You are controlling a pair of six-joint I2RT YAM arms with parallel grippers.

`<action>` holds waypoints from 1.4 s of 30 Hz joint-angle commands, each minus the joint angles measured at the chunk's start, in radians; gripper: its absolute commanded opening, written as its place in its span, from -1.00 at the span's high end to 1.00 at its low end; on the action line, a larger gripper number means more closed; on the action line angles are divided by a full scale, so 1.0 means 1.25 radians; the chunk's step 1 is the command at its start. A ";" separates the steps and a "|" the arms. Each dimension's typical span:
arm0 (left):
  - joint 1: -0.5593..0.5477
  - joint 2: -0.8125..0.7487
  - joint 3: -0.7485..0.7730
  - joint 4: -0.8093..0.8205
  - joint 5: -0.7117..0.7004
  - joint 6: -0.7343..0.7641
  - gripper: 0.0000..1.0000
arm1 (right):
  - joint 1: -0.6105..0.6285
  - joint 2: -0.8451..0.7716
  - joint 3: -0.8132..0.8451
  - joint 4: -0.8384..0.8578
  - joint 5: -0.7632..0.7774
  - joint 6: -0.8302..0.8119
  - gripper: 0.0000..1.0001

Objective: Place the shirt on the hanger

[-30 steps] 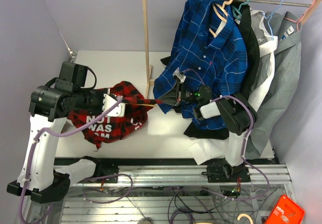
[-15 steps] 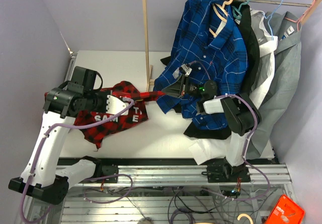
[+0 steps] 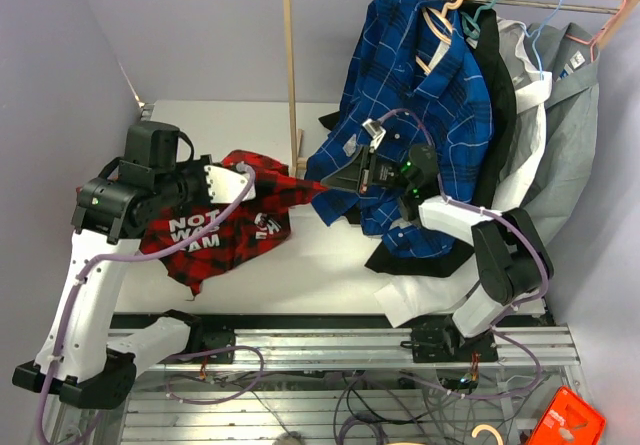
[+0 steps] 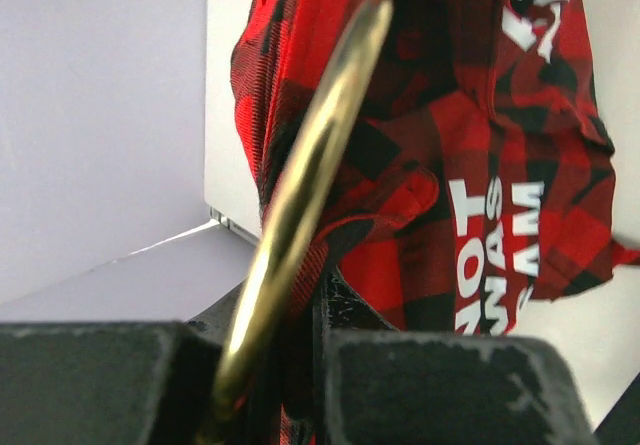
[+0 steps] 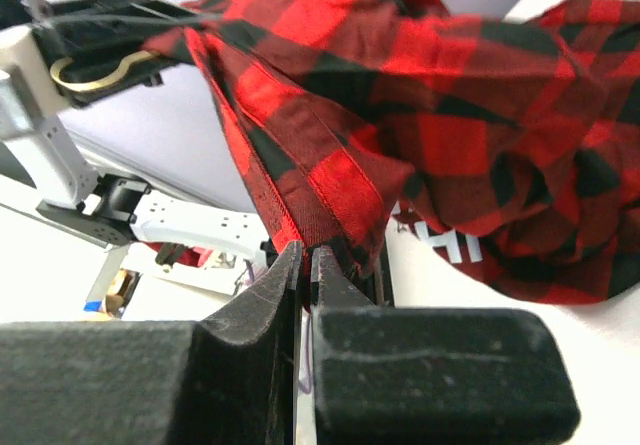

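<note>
My left gripper (image 4: 270, 365) is clamped on the hanger (image 4: 310, 165), a thin, smooth, brass-toned round rod. It rises from between my matte black fingers (image 4: 450, 385) and bends toward 1 o'clock. Its lowest stretch is blurred this close up. Behind it the shirt (image 4: 480, 165) fills the view from 12 to 4 o'clock: soft woven red-and-black check with blocky white letters, partly broken up by folds.

My right gripper (image 5: 305, 265) is pinched tight on a stitched, doubled edge of the shirt. The cloth fans out from it in rumpled folds toward 1 and 3 o'clock. At 10 o'clock in that wrist view the hanger's curved hook sits in the left gripper.

From overhead, the shirt is stretched between both grippers over the white table (image 3: 330, 265), at about 8 o'clock from the pale wooden rack post (image 3: 292, 65). The hanger's triangular frame is buried under the cloth. I cannot tell whether the drooping lower hem touches the table.
</note>
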 commanded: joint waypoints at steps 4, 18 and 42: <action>0.006 -0.019 0.023 0.051 0.146 -0.155 0.86 | 0.092 -0.015 0.003 -0.155 -0.013 -0.146 1.00; 0.010 -0.048 -0.056 0.040 0.349 -0.189 0.86 | 0.092 -0.132 -0.084 -0.093 -0.016 -0.100 0.75; 0.010 0.032 0.148 -0.218 0.471 0.056 0.86 | 0.094 -0.611 -0.360 -0.357 0.558 -1.045 -0.94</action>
